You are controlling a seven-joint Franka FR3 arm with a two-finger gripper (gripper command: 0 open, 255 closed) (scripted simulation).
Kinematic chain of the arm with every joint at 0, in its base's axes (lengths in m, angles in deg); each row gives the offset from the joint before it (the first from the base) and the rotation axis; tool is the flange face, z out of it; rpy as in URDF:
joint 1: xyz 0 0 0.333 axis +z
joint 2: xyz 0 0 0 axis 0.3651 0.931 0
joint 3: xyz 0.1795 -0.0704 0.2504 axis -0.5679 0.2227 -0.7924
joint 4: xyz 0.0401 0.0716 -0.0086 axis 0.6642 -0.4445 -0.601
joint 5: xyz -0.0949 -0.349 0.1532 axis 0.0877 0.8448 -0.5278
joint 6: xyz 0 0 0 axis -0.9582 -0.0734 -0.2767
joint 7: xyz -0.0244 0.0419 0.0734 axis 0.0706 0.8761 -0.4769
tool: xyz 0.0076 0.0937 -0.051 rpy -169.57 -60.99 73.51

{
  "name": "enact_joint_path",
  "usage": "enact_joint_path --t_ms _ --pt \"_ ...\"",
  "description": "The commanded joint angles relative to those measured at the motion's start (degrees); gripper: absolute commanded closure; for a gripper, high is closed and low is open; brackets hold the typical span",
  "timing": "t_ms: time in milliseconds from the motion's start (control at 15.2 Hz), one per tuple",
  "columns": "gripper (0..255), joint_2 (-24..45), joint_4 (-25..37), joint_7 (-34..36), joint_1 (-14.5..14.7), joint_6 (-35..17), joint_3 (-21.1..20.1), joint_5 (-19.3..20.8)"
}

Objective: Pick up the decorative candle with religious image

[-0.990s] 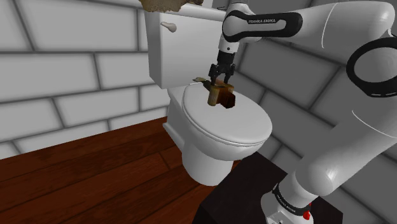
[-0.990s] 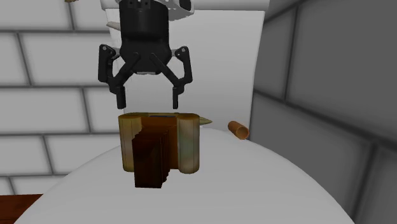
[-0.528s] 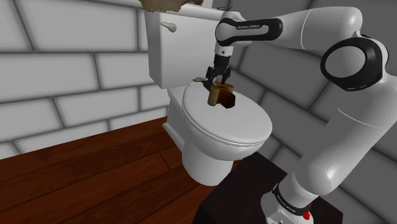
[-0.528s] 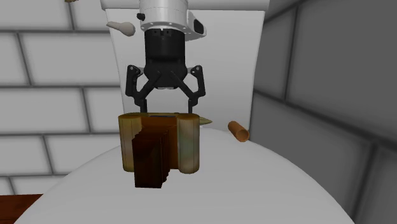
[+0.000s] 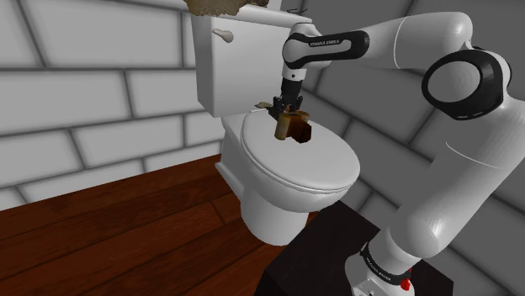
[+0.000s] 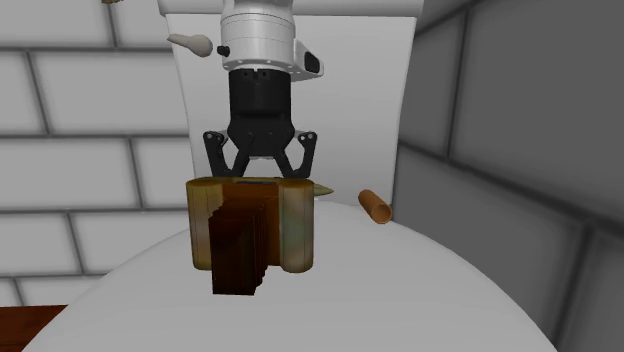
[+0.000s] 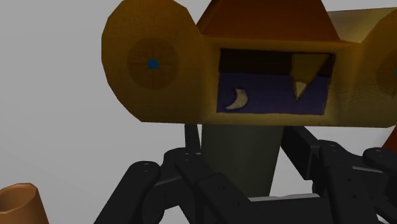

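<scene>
On the closed white toilet lid (image 6: 400,290), near the tank (image 5: 227,67), the candle (image 6: 250,235) is standing upright. It has a yellow-brown body with two round side columns and a dark brown stepped block in front. The wrist view is showing a blue panel with a moon shape in its lower left. The gripper (image 6: 262,178) is hanging straight down over the candle's back edge, with its lower end hidden behind the candle's top, so I cannot tell if it is clamping or loose.

Handling guess: the candle is looking rigid, blocky and fairly light. Its faces are likely smooth, so it could be slipping, and the round columns could be rolling out of a pinch. The best hold is probably across the narrower olive middle part right in front of the gripper in the wrist view, not across the full width.

A small brown tube (image 6: 376,206) is lying on the lid beside the candle, apart from it and not blocking. The tank is rising close behind the hand, leaving little room at the back. The curved lid could be letting the candle slide if nudged.
</scene>
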Motion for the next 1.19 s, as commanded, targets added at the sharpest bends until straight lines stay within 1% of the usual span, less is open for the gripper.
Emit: enact_joint_path --t_ms 0,396,1122 --pt "255 0.01 -0.07 0.0 -0.02 -0.02 0.03 0.02" --pt "255 0.02 -0.02 0.03 -0.01 0.01 0.01 0.01" --pt "255 -0.69 7.56 0.08 -0.02 8.3 0.02 0.05"
